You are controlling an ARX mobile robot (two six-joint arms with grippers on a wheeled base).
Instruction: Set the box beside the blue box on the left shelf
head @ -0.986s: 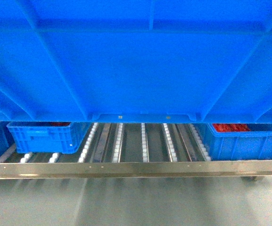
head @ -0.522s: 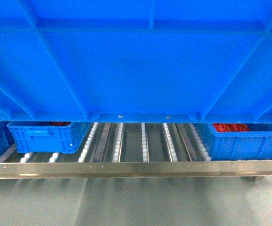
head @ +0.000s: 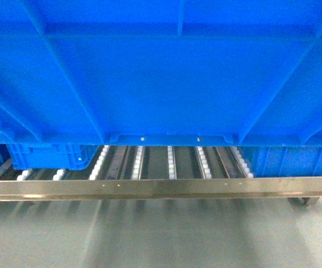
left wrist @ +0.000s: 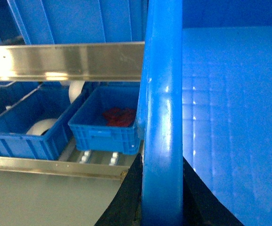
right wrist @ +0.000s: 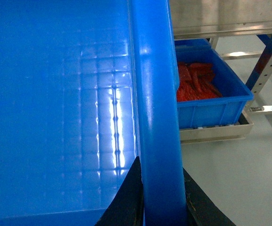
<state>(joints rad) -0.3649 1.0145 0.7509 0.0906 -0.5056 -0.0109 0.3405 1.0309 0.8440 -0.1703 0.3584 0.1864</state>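
Observation:
The box (head: 161, 84), a large bright blue ribbed crate, fills the upper half of the head view, hanging in front of the shelf. My left gripper (left wrist: 161, 207) is shut on its thick left rim (left wrist: 161, 117), one black finger on each side. On the opposite rim (right wrist: 154, 117) my right gripper (right wrist: 161, 202) is shut the same way. The crate's glossy inside is bare. A smaller blue box (head: 49, 155) stands at the shelf's left; the left wrist view shows red pieces in this blue box (left wrist: 108, 125). Neither gripper shows in the head view.
The shelf has roller lanes (head: 169, 162) behind a steel front rail (head: 161, 188). Another blue bin (head: 289, 161) stands at its right, holding red pieces (right wrist: 197, 82). Further left is a bin with white rolls (left wrist: 27, 134). A steel rail of the tier above (left wrist: 65, 60) crosses overhead. Grey floor lies below.
The shelf has risen in the head view and looks closer. The held crate's lower edge now covers the tops and red contents of both shelf bins. Both grips are unchanged.

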